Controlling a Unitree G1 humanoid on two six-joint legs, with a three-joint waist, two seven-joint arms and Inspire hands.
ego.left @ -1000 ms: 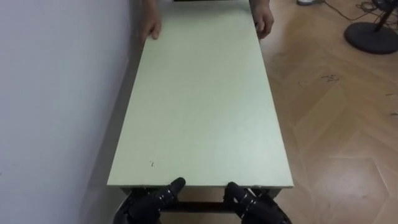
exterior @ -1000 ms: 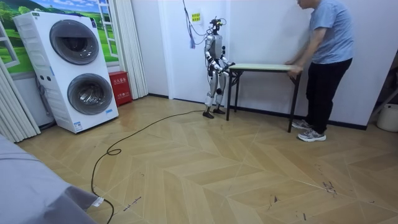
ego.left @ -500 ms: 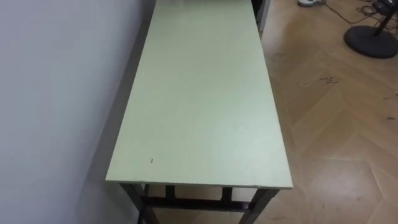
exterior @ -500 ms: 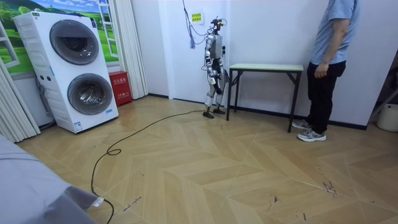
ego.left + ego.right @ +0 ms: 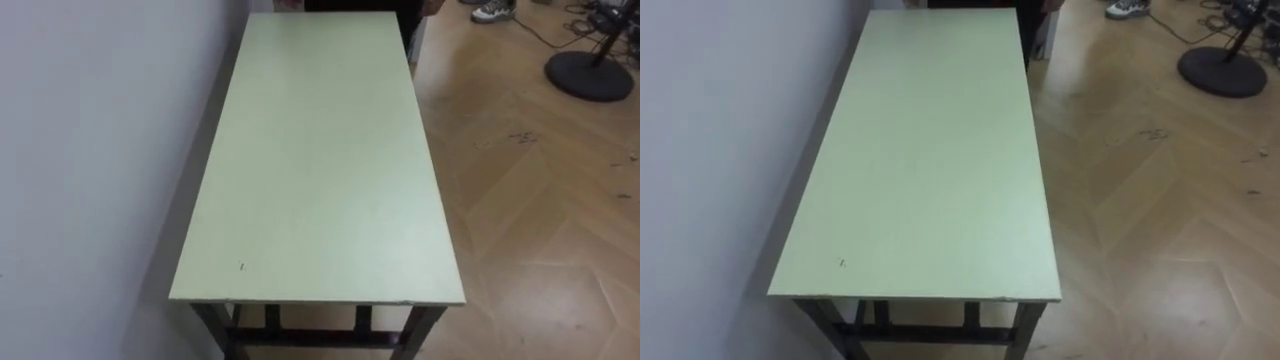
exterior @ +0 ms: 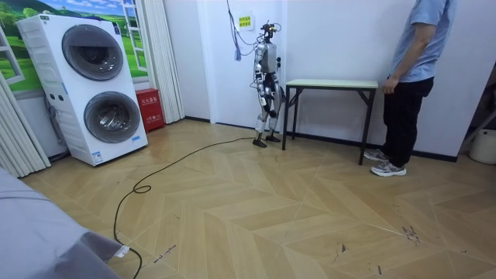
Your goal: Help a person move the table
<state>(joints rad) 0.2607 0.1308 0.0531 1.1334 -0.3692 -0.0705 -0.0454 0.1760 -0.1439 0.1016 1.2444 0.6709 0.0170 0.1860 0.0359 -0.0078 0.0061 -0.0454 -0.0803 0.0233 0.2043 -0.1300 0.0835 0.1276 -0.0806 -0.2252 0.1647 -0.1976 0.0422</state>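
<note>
Desk (image 5: 320,160) first: you see it standing flat on its dark legs, with one long side close along the wall (image 5: 90,150) on the robot's left. The near short end is right in front of the robot. The person (image 6: 411,70) stands at the far short end, with one arm bent near that end. You cannot tell if that hand touches the desk.

In the room view you see the right hand (image 6: 263,98) and the left hand (image 6: 273,96) low by the robot's body, not on the desk. They are too small there, so you cannot tell if they are spread or closed.

This could be the moment before a lift, or the moment after the desk is set down in its place. The pictures fit the second better.

The top looks hard, flat and stiff, so it likely will not bend. It is long, and the frame looks like metal, so you can guess it is heavy for one carrier. The top looks smooth, so a hold from above may slip.

The good place to hold looks like the near short edge, with one hand near each corner, reaching under the top by the dark bar. The wall is very close, so that long side could scrape. The floor (image 5: 540,200) on the right has more room.
</note>
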